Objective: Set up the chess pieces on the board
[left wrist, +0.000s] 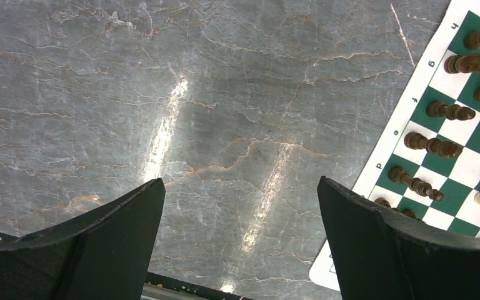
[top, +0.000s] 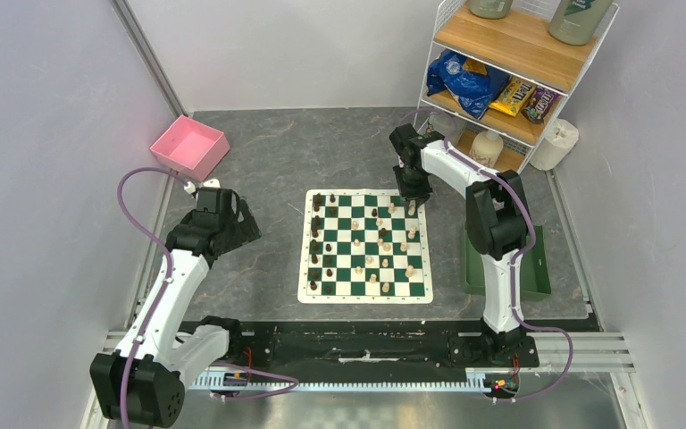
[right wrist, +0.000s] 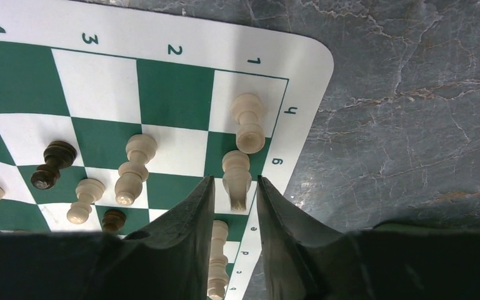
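The board (top: 366,297) lies flat in the middle of the table. Dark chess pieces (top: 317,237) stand along its left side, and pale chess pieces (top: 384,259) are scattered over the middle and right. My right gripper (top: 411,198) hangs over the board's far right corner. In the right wrist view its jaws (right wrist: 235,180) stand slightly open around an upright pale piece (right wrist: 236,169) at the board's edge (right wrist: 162,25), with a thin gap on each side. Another pale piece (right wrist: 249,122) stands on the corner square. My left gripper (top: 237,223) is open and empty (left wrist: 240,181) over bare table left of the board (left wrist: 406,106).
A pink bin (top: 189,147) sits at the back left. A plain green tray (top: 536,268) lies right of the board beside the right arm. A wire shelf rack (top: 500,71) with snacks and a white roll (top: 558,143) stand at the back right.
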Robot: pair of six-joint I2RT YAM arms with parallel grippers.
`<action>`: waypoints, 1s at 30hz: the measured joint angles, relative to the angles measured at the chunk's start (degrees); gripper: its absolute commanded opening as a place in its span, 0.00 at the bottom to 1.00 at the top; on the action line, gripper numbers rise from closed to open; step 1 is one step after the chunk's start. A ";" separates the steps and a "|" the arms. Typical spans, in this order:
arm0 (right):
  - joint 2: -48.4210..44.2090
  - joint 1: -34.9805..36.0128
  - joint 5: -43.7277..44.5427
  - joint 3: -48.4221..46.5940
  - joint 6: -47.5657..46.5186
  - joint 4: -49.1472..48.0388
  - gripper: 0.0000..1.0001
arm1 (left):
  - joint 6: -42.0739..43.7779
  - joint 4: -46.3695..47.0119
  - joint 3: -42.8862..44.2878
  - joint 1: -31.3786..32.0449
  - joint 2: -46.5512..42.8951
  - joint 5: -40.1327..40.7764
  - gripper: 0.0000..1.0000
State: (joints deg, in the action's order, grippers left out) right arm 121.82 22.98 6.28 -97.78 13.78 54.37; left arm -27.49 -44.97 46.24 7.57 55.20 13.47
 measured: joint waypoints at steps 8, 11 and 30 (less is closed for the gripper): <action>-1.97 0.00 0.57 0.00 -0.28 0.31 0.62 | 0.00 0.00 0.00 0.00 0.00 0.00 1.00; -4.39 0.00 0.87 0.00 -0.33 0.57 0.66 | 0.00 0.00 0.00 0.00 0.00 0.00 1.00; -26.16 8.50 -0.33 14.38 7.45 -4.17 0.88 | 0.00 0.00 0.00 0.00 0.00 -0.04 1.00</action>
State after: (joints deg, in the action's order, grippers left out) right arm 95.66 31.48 5.96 -83.40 21.23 50.19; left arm -27.49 -44.97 46.24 7.57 55.20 13.43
